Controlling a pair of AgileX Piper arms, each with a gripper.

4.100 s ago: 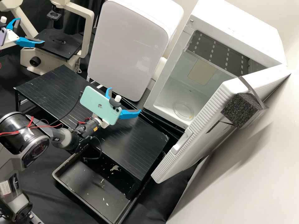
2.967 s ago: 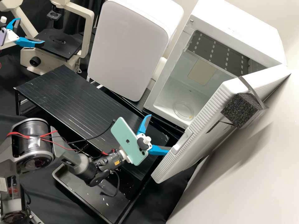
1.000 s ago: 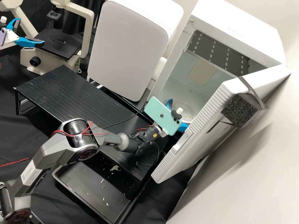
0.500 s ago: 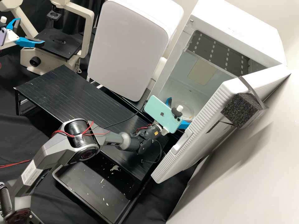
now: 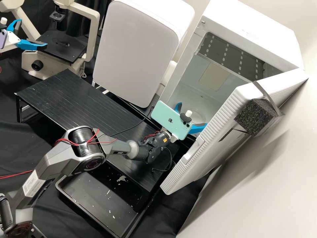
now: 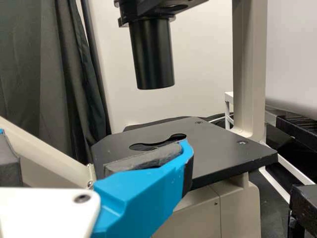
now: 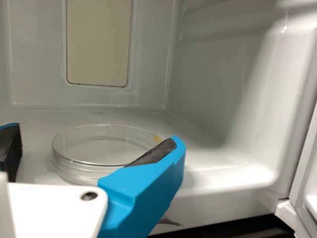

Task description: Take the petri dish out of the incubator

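My right claw (image 5: 192,114) was spread at the open incubator (image 5: 251,39), facing the petri dish (image 7: 86,165) inside. My left claw (image 5: 32,33) hung spread near the microscope (image 5: 67,52).

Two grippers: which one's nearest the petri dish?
The right gripper: it is open, right at the petri dish in the incubator. The left gripper is over by the microscope.

Just past my right gripper (image 5: 192,115), part of the petri dish (image 7: 77,168) is hidden behind my blue finger (image 7: 143,186), the green phone (image 5: 168,120) at my wrist covers where my fingers begin, and the purple phone (image 5: 2,39) beside my left gripper (image 5: 34,32) is cut off.
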